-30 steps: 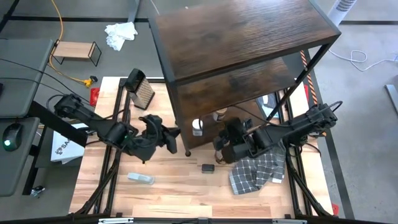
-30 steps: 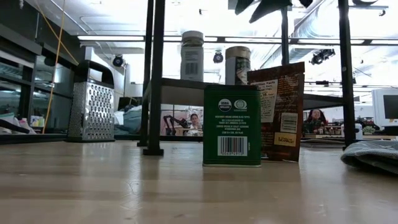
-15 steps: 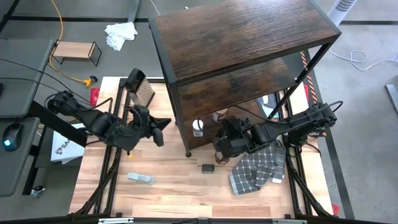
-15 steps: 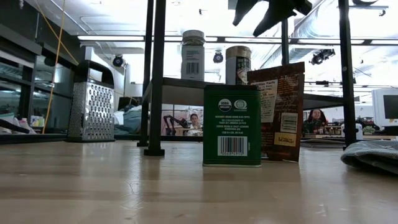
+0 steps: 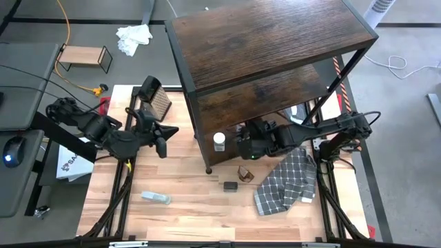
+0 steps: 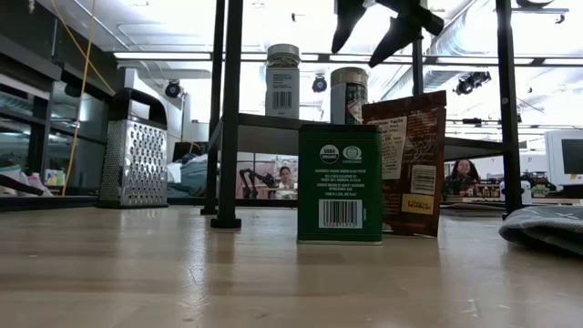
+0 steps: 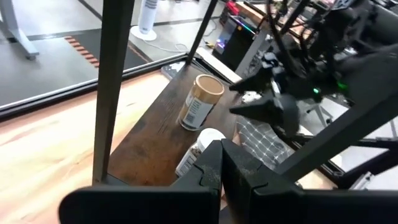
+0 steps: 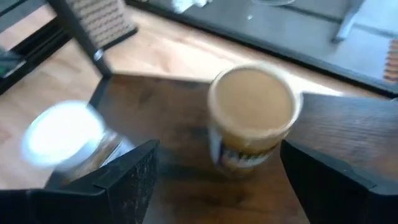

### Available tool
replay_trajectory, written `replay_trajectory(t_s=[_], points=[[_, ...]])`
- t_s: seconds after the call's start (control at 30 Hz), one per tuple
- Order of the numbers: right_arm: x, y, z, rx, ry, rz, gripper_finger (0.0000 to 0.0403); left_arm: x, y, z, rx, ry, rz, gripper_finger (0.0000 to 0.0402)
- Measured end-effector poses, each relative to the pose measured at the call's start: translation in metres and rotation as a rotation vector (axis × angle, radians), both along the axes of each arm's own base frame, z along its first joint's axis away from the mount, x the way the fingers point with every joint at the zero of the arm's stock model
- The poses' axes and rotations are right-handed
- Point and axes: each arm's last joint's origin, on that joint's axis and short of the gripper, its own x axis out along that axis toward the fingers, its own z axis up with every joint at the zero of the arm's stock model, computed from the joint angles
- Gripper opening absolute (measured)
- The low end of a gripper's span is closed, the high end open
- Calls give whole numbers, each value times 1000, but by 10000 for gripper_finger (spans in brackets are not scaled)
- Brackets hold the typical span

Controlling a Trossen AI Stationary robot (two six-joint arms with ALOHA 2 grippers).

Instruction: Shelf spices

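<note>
Your right gripper [image 8: 217, 171] has its fingers open, pointing at the tan-lidded jar [image 8: 254, 115], which stands on the shelf [image 5: 227, 110]'s lowest board. Your left gripper [image 5: 160, 135] waits closed over the counter [image 5: 186, 207], clear of the rack.

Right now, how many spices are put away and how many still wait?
Done: the white-capped jar and tan-lidded jar stand on the shelf's bottom board. The open right gripper hovers over the tan one, holding nothing. Left: the green tin and brown packet on the table.

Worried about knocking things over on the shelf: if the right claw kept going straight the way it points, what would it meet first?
Probably the tan-lidded jar, which stands upright on the shelf's bottom board, ahead of the right claw's open fingers. The white-capped jar sits off to one side. Depth is unclear.
</note>
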Motion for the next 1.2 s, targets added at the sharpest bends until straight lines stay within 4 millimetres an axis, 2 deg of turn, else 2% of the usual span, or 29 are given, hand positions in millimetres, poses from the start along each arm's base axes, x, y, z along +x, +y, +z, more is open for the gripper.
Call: replay_trajectory(t_s=[0.33,0.87,1.2], points=[[3,-23,1,2,-14,-74,329,-13,7,7,-7,-22,-26,0],[10,-62,-6,138,13,-62,329,-13,7,7,-9,-30,-10,0],[16,-70,-13,195,34,-25,328,-13,7,7,-10,-31,-9,0]])
